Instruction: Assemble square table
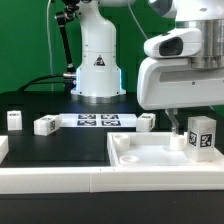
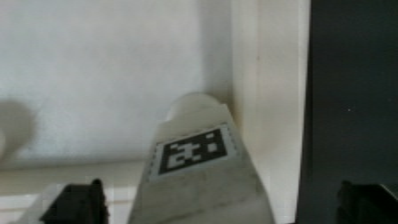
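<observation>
Nearest the lens, the long white rail (image 1: 60, 182) is seen running along the worktop's front edge.

Behind it, from the exterior view's left:
- The first loose leg (image 1: 15, 120) is noted at the worktop's left edge.
- The second loose leg (image 1: 45, 125) is found near it.
- The marker board (image 1: 95, 120) is laid flat toward the back edge.
- The third loose leg (image 1: 147, 121) is set just behind the tabletop's far rim.
- The square tabletop (image 1: 145, 155) is laid tray-side up at the worktop's front-right corner, just behind the rail.
- The upright leg (image 1: 203, 135) is stood on the tabletop near its front right corner, tag turned to the camera.

Gripper (image 2: 222, 203): the jaws are spread wide and nothing is gripped. In the wrist view the upright leg is framed between the two fingertips (image 2: 79, 200), and a gap is seen on each side.

Step in hand, as judged: the upright leg is to be grasped for seating in its corner.

To be done well:
- The leg is to be centred between the pads before closing.
- The hand is to be lowered until the flat sides can be caught squarely.
- The closure is to be made gently, so the leg is not tipped.
- The tabletop is not to be shoved along the rail.
</observation>
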